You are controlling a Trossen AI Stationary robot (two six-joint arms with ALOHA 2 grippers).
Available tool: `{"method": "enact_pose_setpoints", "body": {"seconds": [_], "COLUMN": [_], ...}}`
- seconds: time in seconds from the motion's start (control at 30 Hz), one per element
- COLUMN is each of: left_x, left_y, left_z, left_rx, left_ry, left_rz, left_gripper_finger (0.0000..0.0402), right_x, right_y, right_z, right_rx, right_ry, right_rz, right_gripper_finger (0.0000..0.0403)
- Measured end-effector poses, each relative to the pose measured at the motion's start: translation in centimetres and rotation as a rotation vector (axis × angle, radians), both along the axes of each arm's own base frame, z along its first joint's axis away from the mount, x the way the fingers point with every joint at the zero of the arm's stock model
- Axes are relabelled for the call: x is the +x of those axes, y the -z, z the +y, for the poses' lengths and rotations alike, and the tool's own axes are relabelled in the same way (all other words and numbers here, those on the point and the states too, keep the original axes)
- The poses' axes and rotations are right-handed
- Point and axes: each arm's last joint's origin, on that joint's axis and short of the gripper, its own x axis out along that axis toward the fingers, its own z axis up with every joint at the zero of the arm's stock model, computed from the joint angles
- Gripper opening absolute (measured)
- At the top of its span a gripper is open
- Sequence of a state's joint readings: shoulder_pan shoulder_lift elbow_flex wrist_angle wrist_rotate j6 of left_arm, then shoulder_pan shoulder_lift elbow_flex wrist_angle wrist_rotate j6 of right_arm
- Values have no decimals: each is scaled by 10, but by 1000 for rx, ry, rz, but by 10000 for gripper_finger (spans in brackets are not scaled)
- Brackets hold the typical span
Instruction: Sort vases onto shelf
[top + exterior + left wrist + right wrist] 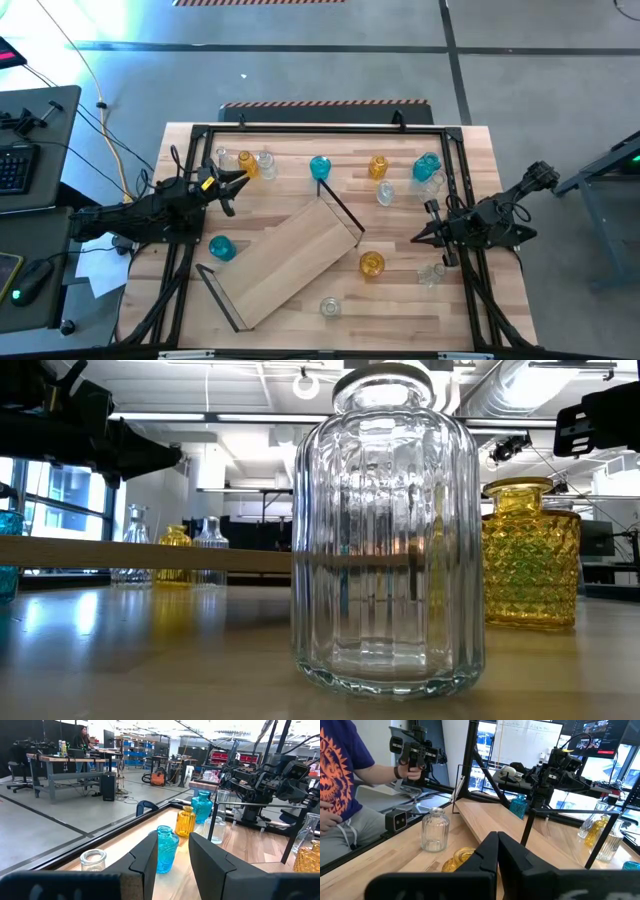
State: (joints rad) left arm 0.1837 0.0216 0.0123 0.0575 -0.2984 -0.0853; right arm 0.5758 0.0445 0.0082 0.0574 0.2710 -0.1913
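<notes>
Overhead, the shelf [290,262], a long light-wood board with black wire frames at both ends, lies diagonally across the middle of the striped wooden table [400,310], one end toward the near-left corner and the other toward the table's centre. The vases are scattered around it, none on the board: a clear vase [221,158], an amber vase [246,164] and another clear vase [266,164] stand in a row near the far-left edge; a teal vase [320,167] stands just beyond the shelf's far end; an amber vase [378,166], a clear vase [385,194] and a teal vase [426,167] occupy the far-right area; a teal vase [221,247] sits left of the board; an amber vase [371,264] sits just right of the board's far end; a clear vase [431,272] stands near the right edge; and a clear ribbed vase [330,307] stands at the near edge, filling the low view [385,530]. The left gripper [232,190] is held over the far-left part of the table, near the row of three vases, its fingers [145,862] parted with nothing between them; its wrist camera looks toward the teal vase [166,849]. The right gripper [422,236] waits over the right side of the table, its fingers [487,852] closed together and empty, with the amber vase [460,858] just ahead of it. In the right wrist view a person [342,795] sits beyond the table holding a black handheld device [415,751].
</notes>
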Motion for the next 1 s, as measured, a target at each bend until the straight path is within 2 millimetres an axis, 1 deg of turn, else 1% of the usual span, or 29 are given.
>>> {"method": "enact_pose_setpoints", "body": {"seconds": [0.23, 0.33, 0.4, 0.53, 0.67, 0.83, 1.0], "left_x": [0, -1, -2, -9, -20, -33, -32], "left_y": [-1, -8, -16, -43, -76, -124, -169], "left_z": [0, 0, -1, -2, -4, -4, -1], "left_rx": [-7, 0, 11, 60, 116, 135, 140], "left_ry": [1, 14, 30, 24, 3, -95, -203], "left_rz": [-19, -88, -133, -201, -205, -70, 54], "left_gripper_finger": [102, 102, 102, 102, 102, 102, 102], "right_x": [0, 0, 0, 0, 0, 0, 0], "right_y": [0, 0, 0, 0, 0, 0, 0], "right_z": [0, 0, 0, 0, 0, 0, 0], "right_rx": [0, 0, 0, 0, 0, 0, 0], "right_ry": [0, 0, 0, 0, 0, 0, 0], "right_rz": [0, 0, 0, 0, 0, 0, 0], "right_gripper_finger": [0, 0, 0, 0, 0, 0, 0]}}
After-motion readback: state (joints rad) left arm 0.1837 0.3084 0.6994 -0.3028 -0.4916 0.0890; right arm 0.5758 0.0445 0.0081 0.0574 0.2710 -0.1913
